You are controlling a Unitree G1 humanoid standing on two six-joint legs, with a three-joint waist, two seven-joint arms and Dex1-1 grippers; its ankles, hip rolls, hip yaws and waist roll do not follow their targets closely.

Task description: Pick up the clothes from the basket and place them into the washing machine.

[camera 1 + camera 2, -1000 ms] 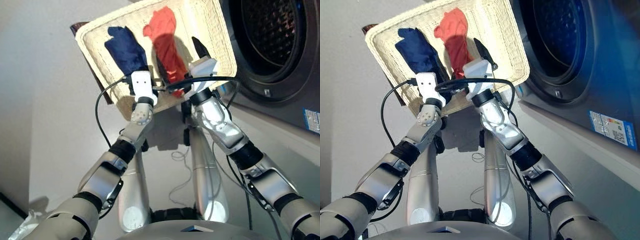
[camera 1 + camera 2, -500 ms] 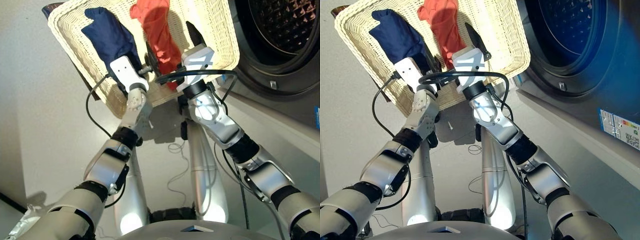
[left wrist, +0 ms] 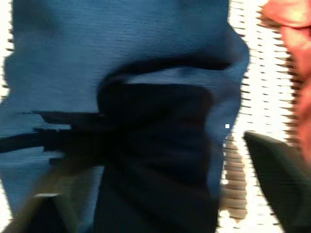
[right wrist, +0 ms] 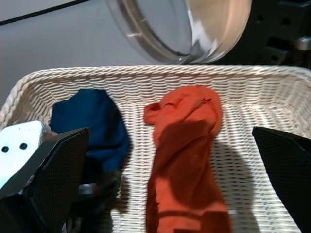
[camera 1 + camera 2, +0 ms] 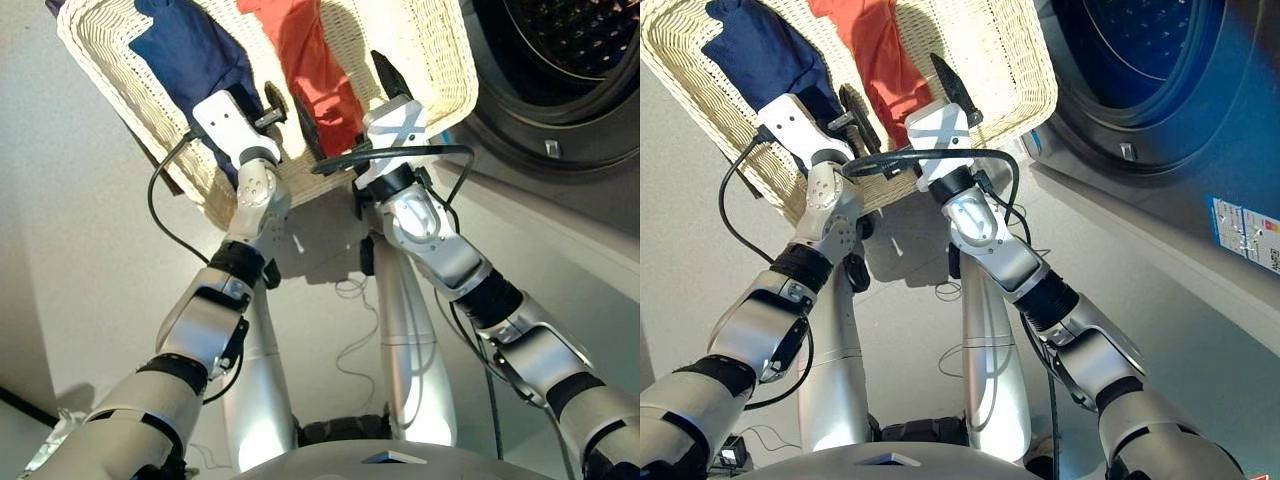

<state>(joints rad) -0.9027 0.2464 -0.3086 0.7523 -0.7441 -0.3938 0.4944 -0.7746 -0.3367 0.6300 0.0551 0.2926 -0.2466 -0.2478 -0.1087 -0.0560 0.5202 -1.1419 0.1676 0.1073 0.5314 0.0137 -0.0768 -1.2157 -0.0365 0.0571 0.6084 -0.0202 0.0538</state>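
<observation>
Basket [image 5: 440, 60]: cream wicker, on the floor just left of the washing machine [image 5: 560, 90], holding both garments side by side.

Navy garment [image 5: 190, 55]: lies in the left half of the basket, flat on the weave.

Red garment [image 4: 187, 145]: lies in the middle of the basket, stretched lengthwise, just beside the navy one; the two are close but do not touch.

Left gripper [image 3: 160, 160]: low over the near end of the navy garment, fingers spread to either side of the cloth, nothing pinched.

Right gripper [image 4: 170, 194]: poised above the near end of the red garment, fingers spread wide apart, clear of the fabric.

Washing machine: dark grey, round opening showing the perforated drum; glass door [image 4: 184, 26] swung out beyond the basket's far rim.
</observation>
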